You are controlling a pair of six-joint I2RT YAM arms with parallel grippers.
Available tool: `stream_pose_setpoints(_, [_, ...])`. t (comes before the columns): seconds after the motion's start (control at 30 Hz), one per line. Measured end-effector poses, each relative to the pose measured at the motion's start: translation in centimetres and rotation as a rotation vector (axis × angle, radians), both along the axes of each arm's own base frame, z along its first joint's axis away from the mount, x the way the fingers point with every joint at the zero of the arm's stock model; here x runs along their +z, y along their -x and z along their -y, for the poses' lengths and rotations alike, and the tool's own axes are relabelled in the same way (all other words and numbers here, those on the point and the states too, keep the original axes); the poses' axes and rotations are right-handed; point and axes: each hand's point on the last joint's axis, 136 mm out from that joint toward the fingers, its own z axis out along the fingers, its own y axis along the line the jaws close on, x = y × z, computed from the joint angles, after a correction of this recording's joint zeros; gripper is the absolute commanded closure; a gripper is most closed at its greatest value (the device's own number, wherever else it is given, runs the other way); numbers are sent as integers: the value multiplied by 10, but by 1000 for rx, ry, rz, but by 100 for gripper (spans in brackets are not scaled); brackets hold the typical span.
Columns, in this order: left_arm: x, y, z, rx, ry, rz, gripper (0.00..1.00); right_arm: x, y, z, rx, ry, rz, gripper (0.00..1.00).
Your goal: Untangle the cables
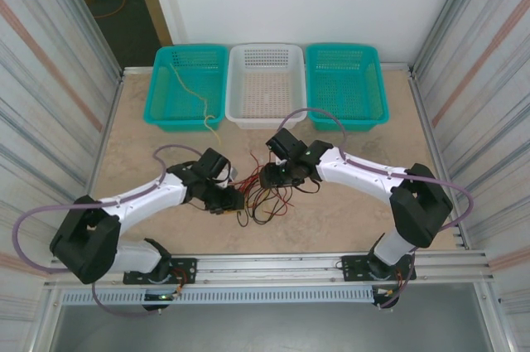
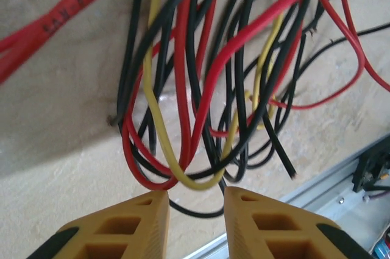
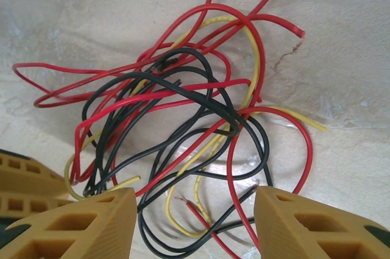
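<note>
- At the middle of the table [image 1: 141,161], near edge: the cables [image 1: 263,199], a loose tangle of thin red, black and pale yellow wires lying on the surface between the two grippers.
- Left gripper [image 1: 232,200]: low over the table at the tangle's left edge. In the left wrist view its fingertips [image 2: 196,195] stand a little apart, not clamped. The bottom loops of the cables [image 2: 183,88] end just in front of them, and one black wire crosses the gap.
- Right gripper [image 1: 272,176]: at the tangle's far side. In the right wrist view its jaws [image 3: 195,195] are spread wide, gripping nothing. The lower strands of the cables [image 3: 183,119] run between the fingers.
- Far edge, in a row: left teal basket [image 1: 190,49], white basket [image 1: 267,47], right teal basket [image 1: 344,47].
- Pale yellow wire [image 1: 195,95]: lies in the left teal basket and trails over its front rim onto the table.
</note>
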Motion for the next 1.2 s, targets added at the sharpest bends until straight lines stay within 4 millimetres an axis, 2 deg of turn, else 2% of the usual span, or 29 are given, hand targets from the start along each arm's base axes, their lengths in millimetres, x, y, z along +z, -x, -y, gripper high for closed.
stream_pose_setpoints(0.2, [-4,-11,1,43,-11,18,78,1,0,-6,11,-22,-2,47])
stream_pose_setpoints(0.3, [-5,-14,1,59,-18,26,70,2,0,-7,13,-29,-1,47])
stream_pose_setpoints(0.4, [-8,-16,0,65,-28,28,70,2,0,-7,13,-30,0,47])
stream_pose_setpoints(0.57, [-12,-21,-1,81,-44,37,80,2,0,-7,13,-30,0,48])
stream_pose_setpoints(0.67, [-11,-25,-1,92,-50,48,91,2,0,-7,13,-30,0,48])
stream_pose_setpoints(0.77, [-8,-28,0,100,-47,61,98,2,0,-7,13,-30,0,48])
stream_pose_setpoints(0.83, [-5,-29,0,104,-44,72,100,2,0,-7,13,-30,0,48])
stream_pose_setpoints(1.0, [22,-32,3,76,-21,113,100,10,0,-14,26,-62,-3,46])
stream_pose_setpoints(1.2, [81,-34,18,-25,88,211,98,31,-2,-34,58,-157,-9,31])
